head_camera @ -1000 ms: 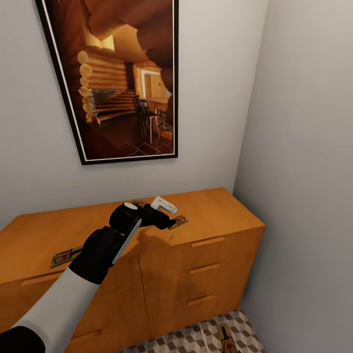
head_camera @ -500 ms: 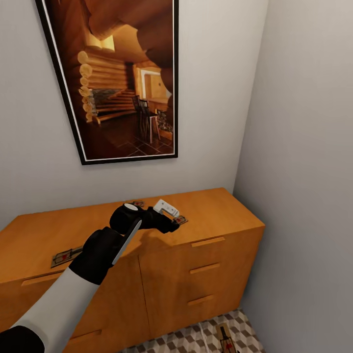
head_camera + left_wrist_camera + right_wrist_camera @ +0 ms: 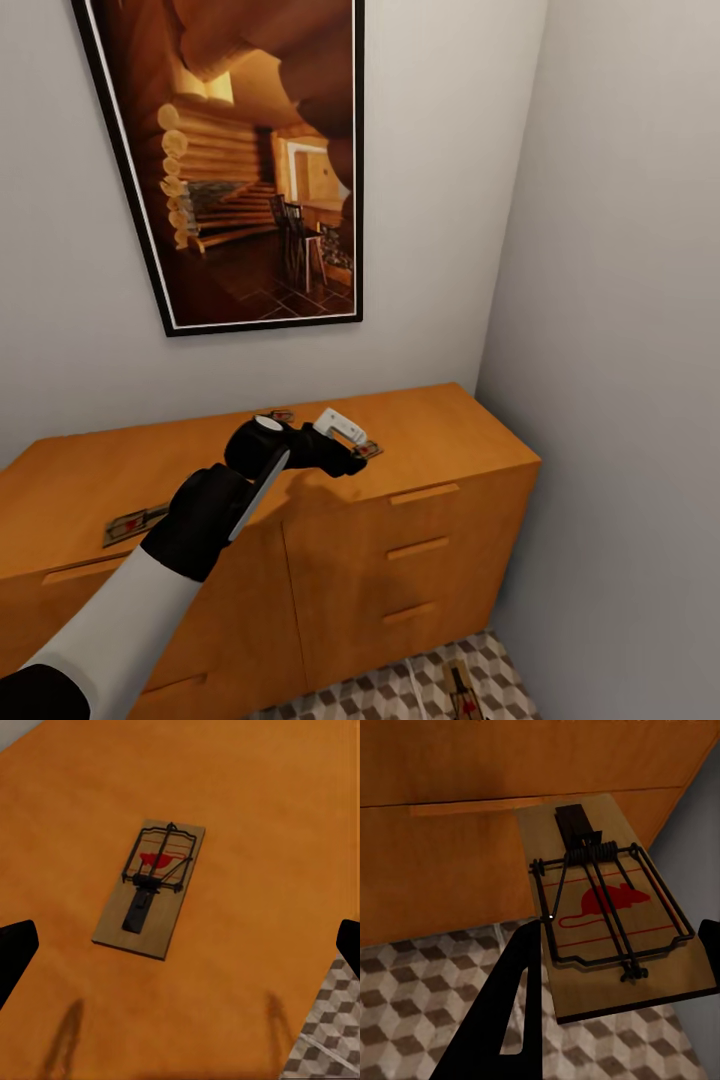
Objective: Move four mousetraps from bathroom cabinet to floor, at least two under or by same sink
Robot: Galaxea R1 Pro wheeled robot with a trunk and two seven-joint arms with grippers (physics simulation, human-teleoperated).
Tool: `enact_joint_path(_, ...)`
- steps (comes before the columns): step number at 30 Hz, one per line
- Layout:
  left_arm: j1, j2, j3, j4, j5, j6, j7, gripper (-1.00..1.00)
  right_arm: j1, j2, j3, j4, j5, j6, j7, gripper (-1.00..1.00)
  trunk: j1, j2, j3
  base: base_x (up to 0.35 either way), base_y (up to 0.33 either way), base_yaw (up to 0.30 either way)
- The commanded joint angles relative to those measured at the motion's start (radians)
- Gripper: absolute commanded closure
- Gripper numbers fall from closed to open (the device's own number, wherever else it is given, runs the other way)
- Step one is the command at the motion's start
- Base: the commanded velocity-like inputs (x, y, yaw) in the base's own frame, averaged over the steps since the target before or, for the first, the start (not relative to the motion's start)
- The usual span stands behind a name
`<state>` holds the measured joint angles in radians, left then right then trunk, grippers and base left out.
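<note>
On the cabinet [image 3: 440, 430] top, the mousetrap [image 3: 150, 888] under the left gripper [image 3: 345, 445] lies flat, its long axis running away from the gripper, red spot at the far end. The gripper hovers over it, fingers spread wide apart. The right gripper [image 3: 607, 997] clamps another mousetrap [image 3: 611, 907] above the cube-patterned bathroom floor [image 3: 420, 990]. 2 more traps lie on the cabinet [image 3: 135, 523] [image 3: 280, 414], below a framed picture [image 3: 240, 160]

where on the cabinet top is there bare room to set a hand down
The right end of the cabinet, between the corner wall and the mousetrap under the left gripper, is bare. So is the stretch between that arm and the left-end trap. It is crowded mid-top around the fingers.
</note>
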<state>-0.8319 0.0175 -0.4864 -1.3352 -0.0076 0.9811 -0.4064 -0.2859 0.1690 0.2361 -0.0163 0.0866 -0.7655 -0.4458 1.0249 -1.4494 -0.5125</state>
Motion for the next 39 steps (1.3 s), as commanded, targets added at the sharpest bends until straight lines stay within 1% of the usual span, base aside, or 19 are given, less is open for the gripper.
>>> enact_joint_path(1,-0.001,0.001,-0.010,-0.001,-0.002,0.004,-0.002,-1.00,-0.001,0.001,0.002,0.001,0.007,0.000,-0.010,1.00,0.000,-0.001,-0.001,0.108,0.000,0.000)
enact_joint_path(6,-0.001,0.001,-0.029,-0.001,-0.002,0.004,-0.002,-1.00,-0.001,0.006,0.002,0.001,0.007,0.000,-0.010,1.00,0.000,-0.001,-0.001,0.171,0.000,0.000)
enact_joint_path(11,-0.001,0.001,-0.033,0.000,-0.002,0.004,-0.003,-1.00,-0.001,0.006,0.002,0.001,0.007,0.000,-0.010,1.00,0.000,-0.001,-0.001,0.115,0.000,0.000)
enact_joint_path(23,-0.001,0.013,-0.034,0.005,-0.002,0.003,-0.003,-1.00,-0.001,0.006,0.002,0.001,0.007,0.000,-0.010,1.00,0.000,-0.001,-0.001,0.011,0.000,0.000)
enact_joint_path(28,-0.001,0.013,-0.064,0.005,-0.002,0.002,-0.003,-1.00,-0.001,0.006,0.002,0.001,0.007,0.000,-0.010,1.00,0.000,-0.001,-0.001,0.076,0.000,0.000)
enact_joint_path(30,-0.001,0.013,-0.069,0.005,-0.002,0.001,-0.003,-1.00,-0.001,0.006,0.002,0.001,0.007,0.000,-0.010,1.00,0.000,-0.001,-0.001,0.067,0.000,0.000)
enact_joint_path(39,-0.001,0.014,-0.075,0.006,-0.002,0.001,-0.003,-1.00,0.000,0.006,0.002,0.001,0.007,0.000,-0.010,1.00,0.000,-0.001,-0.001,0.015,0.000,0.000)
